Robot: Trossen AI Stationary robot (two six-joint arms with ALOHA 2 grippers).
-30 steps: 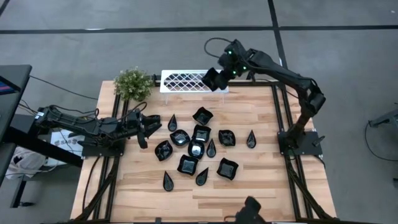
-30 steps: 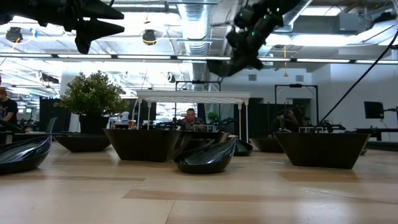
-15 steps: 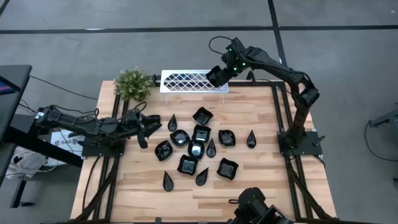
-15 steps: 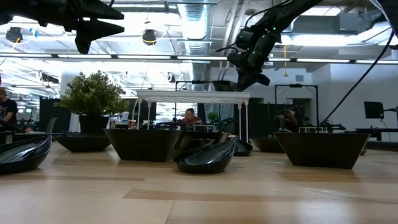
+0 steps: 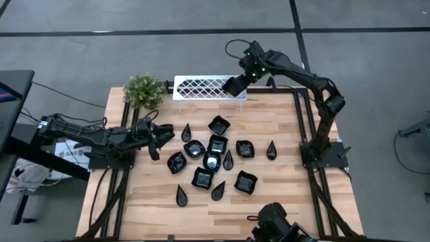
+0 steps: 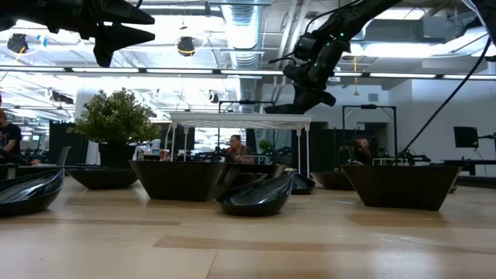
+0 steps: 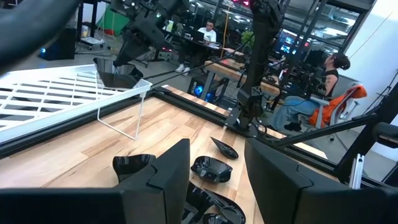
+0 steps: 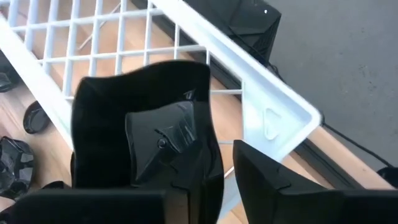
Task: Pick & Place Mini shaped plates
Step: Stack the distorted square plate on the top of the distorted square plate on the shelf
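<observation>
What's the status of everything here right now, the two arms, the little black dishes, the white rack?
Right end effector: opening on a wavy-edged plate, over the white tray's end.
Left end effector: open, empty, at the table's left edge.
White tray: upright on its legs.
Other plates: lying clustered mid-table.

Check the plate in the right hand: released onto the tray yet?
Being released now. The right hand is opening on the square plate, at the white tray's right end; whether it touches the lattice cannot be told.

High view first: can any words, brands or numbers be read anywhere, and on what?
White sheet beside the left arm's base: dark letters, too small to read.
Tray corner: a raised mark, unreadable.
Plate in the right gripper over the tray: none.
</observation>
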